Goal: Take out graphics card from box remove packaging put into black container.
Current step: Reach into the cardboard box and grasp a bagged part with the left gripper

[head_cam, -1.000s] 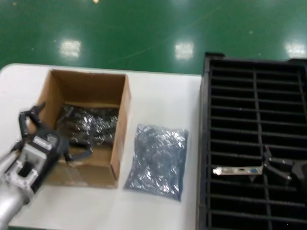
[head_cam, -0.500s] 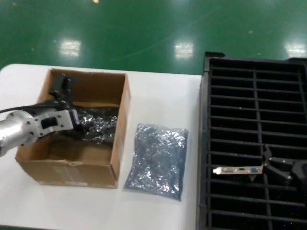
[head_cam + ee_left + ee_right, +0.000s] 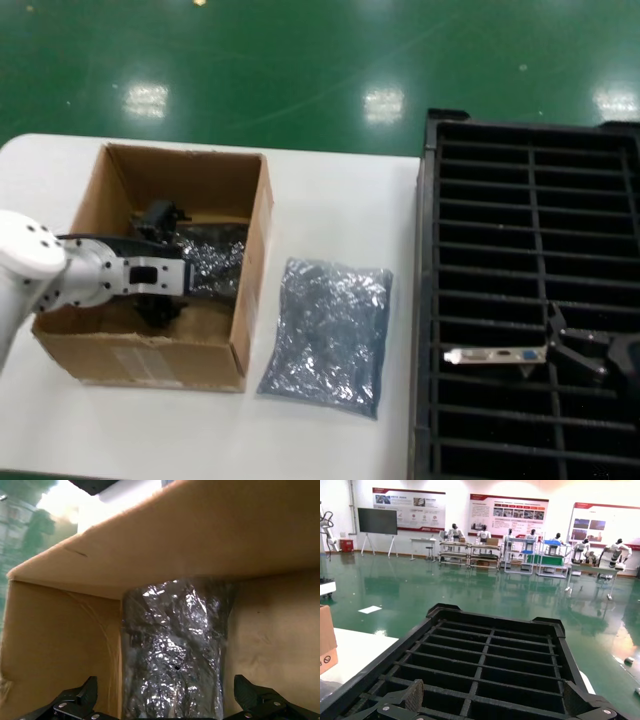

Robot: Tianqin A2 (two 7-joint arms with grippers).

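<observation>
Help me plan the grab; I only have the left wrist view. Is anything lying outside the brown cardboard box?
Observer: Yes. A crinkly grey-blue plastic bag lies flat on the white table, between the box and a large black slotted crate.
Operator: Where is the right gripper?
Observer: The right gripper is open over the crate, at the end of a graphics card with a silver bracket resting there.
Operator: And my arm's approach?
Observer: The left gripper reaches in over the box's left wall.
</observation>
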